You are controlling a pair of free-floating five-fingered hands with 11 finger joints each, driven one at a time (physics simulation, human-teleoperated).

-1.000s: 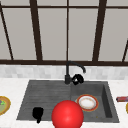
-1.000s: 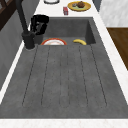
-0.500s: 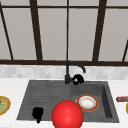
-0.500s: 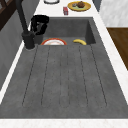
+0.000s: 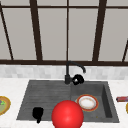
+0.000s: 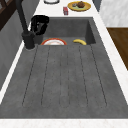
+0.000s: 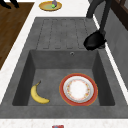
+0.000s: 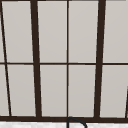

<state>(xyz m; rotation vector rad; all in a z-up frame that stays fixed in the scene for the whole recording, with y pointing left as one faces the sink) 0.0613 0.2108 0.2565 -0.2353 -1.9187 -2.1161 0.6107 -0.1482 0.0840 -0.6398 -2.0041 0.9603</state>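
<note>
My right hand [image 5: 78, 79] hovers just right of the black faucet's [image 5: 67, 75] base, at the back rim of the sink, with its fingers curled into a loop. It appears again in the left side view, my right hand [image 6: 39, 23], and in the right side view [image 7: 94, 41], close against the faucet [image 6: 25, 27]. My left hand [image 5: 37, 113] hangs low at the front left with its fingers relaxed and pointing down, holding nothing. In the basin lie a red-rimmed white plate [image 7: 78, 89] and a banana [image 7: 38, 95]. A large red ball [image 5: 67, 115] shows at the bottom centre of the front view.
The grey ribbed drainboard [image 6: 65, 75] takes up the sink's left half. A yellow plate with food [image 5: 3, 105] stands on the left counter. On the right counter are a small red can [image 6: 65, 10] and another yellow plate with food [image 6: 79, 5]. A window [image 8: 67, 57] rises behind.
</note>
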